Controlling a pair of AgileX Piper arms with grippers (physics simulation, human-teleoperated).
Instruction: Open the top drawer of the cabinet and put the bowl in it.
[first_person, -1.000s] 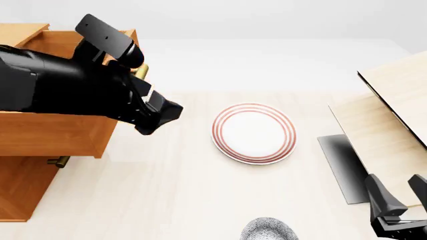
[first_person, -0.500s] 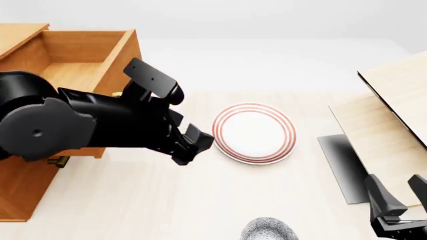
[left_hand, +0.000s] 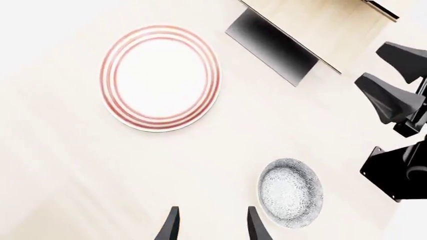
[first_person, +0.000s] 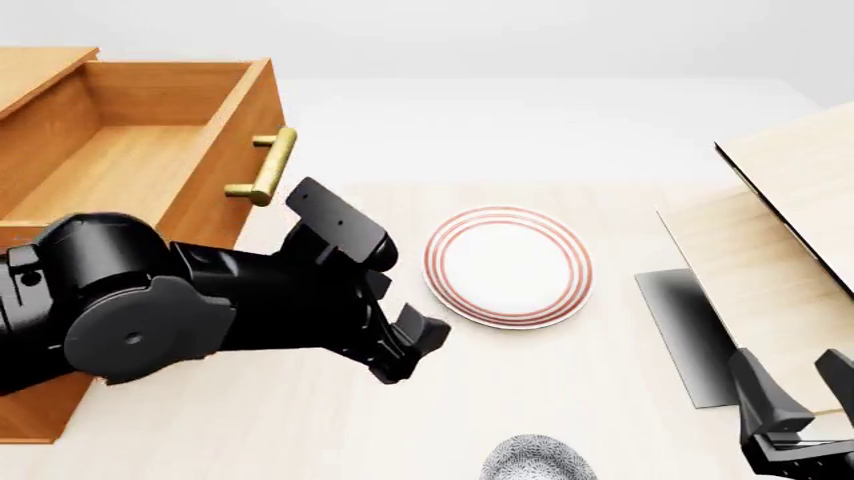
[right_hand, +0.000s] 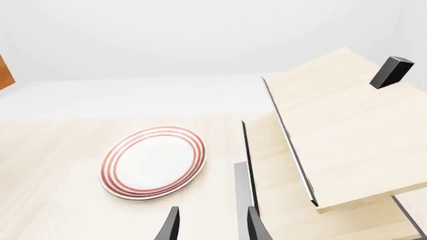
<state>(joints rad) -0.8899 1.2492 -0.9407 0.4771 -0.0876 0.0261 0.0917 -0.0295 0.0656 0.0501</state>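
The cabinet (first_person: 40, 390) stands at the left, its top drawer (first_person: 127, 160) pulled out and empty, brass handle (first_person: 271, 166) free. The speckled bowl (first_person: 537, 461) sits on the table at the front edge; it also shows in the left wrist view (left_hand: 290, 192). My left gripper (first_person: 411, 352) is open and empty, above the table between the drawer and the bowl; its fingertips (left_hand: 172, 225) show apart, the bowl off to one side. My right gripper (first_person: 801, 388) is open and empty at the front right, right of the bowl, and shows in the left wrist view (left_hand: 395, 75).
A flat white plate with red rings (first_person: 507, 266) lies mid-table, beyond the bowl; it also shows in the right wrist view (right_hand: 152, 162). A pale light-wood structure (first_person: 781, 220) with a dark shadow under it stands along the right side.
My left arm has left the drawer handle and swung down and right over the table toward the bowl. The drawer stays open. The right arm has not moved.
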